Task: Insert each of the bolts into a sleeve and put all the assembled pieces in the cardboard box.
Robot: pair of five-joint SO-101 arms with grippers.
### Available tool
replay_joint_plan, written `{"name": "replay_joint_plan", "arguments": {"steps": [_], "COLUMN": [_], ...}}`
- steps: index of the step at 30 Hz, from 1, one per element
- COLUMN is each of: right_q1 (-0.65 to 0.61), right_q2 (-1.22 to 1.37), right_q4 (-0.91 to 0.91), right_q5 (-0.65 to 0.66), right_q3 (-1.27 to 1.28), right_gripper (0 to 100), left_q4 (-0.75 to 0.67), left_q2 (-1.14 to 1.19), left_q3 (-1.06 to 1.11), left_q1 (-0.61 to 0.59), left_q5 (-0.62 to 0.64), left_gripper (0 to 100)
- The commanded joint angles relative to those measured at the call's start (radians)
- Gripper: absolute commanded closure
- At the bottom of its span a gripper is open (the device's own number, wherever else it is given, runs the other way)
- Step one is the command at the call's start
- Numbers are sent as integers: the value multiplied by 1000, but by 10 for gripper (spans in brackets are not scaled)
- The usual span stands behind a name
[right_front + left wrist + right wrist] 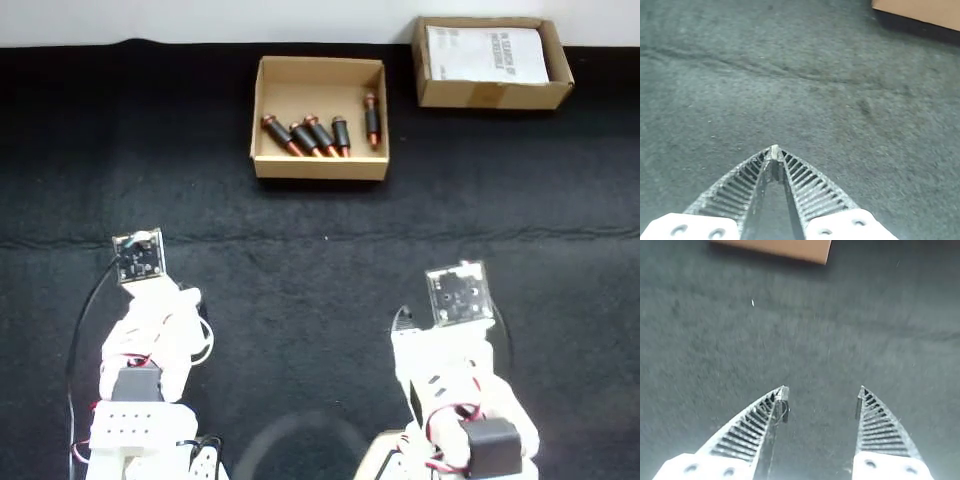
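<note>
An open cardboard box [320,75] stands at the back middle of the black mat, holding several black sleeves with copper bolts [306,136] in them. One assembled piece [372,120] lies apart at the box's right side. My left gripper [774,151] is shut with nothing in it, over bare mat at the front left. My right gripper [822,392] is open and empty over bare mat at the front right. A corner of the box [920,11] shows in the left wrist view, and its edge [780,247] in the right wrist view.
A second cardboard box [492,62] with a printed sheet of paper inside sits at the back right. The black mat [320,260] lies bare between the arms and the boxes, with a faint crease running across it.
</note>
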Motion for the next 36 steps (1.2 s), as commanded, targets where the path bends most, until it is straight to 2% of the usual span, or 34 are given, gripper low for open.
{"name": "replay_joint_plan", "arguments": {"steps": [1,6,17,22,25,28,36], "right_q1": [7,12,136,219,249,249,252], "right_q2": [79,156,62,-27,-47,-47,-48], "right_q4": [-16,-105,-145,-65,-59,-59,-67], "right_q5": [25,150,150,149,150,153,150], "right_q3": [24,193,437,444,447,447,479], "right_gripper": [796,796,796,800,869,998,991], "left_q4": [2,78,195,364,460,485,486], "left_q2": [-7,-7,-7,-7,-7,-7,-7], "left_q3": [18,27,7,-35,-51,-54,-54], "left_q1": [-38,-36,-38,-36,-36,-44,-44], "left_q5": [-3,-5,-17,-256,-347,-358,-359], "left_gripper": [987,987,987,987,987,987,987]}}
